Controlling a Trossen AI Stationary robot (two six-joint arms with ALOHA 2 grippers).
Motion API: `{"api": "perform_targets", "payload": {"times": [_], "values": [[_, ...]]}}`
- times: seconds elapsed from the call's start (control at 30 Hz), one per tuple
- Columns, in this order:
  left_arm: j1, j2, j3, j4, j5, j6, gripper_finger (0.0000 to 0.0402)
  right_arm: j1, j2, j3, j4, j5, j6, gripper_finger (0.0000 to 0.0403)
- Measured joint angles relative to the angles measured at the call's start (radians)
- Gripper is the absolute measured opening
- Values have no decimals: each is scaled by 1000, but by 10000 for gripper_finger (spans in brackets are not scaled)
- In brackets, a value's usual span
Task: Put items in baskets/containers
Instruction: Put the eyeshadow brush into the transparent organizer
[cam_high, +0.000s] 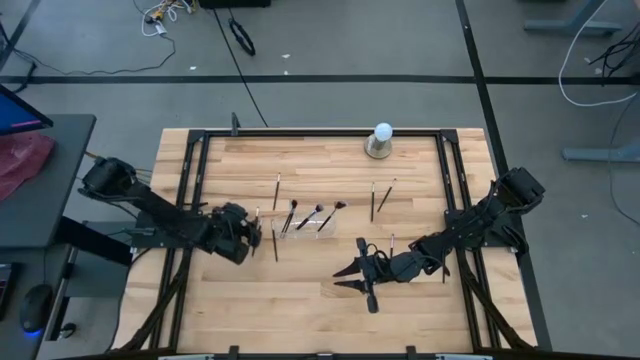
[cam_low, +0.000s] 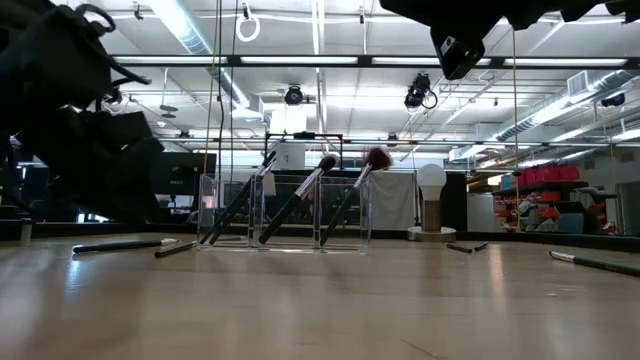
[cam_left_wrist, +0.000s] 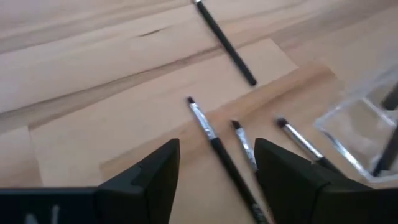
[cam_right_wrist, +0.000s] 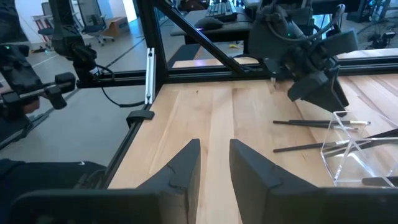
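Looking down from the high view, the clear holder (cam_high: 303, 222) sits mid-table with three brushes (cam_high: 290, 214) leaning in it. The left gripper (cam_high: 250, 232) hovers just beside the holder's left end over loose brushes (cam_high: 275, 243); how far its fingers are spread cannot be told from this height. The right gripper (cam_high: 356, 276) waits empty, nearer the front edge than the holder. More strays lie right of the holder (cam_high: 373, 200). A white ball (cam_high: 381, 133) stands well behind it.

From the low view, the holder (cam_low: 285, 212) shows its compartments, each with a brush (cam_low: 300, 198) tilted; the overhead picture also shows that lean.

From the left wrist view, the left gripper (cam_left_wrist: 214, 177) has its fingers spread, holding nothing, above three thin brushes (cam_left_wrist: 214, 142) lying close together beside the holder's corner (cam_left_wrist: 354, 127). The likely risk: closing here could catch more than one, or roll one away, or nudge the holder.

From the right wrist view, the right gripper (cam_right_wrist: 214, 163) has its fingers near together, empty.
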Motion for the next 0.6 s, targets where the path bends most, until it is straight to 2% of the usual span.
{"api": "perform_targets", "payload": {"times": [0.23,0.4,0.6], "values": [[20,0,-26,16,-1,6,178,0,0,0,0,0,0,86],[20,0,-52,123,-10,20,175,0,0,0,-1,0,-1,86],[20,0,-54,131,-8,34,174,0,0,0,-1,0,-3,86]]}}
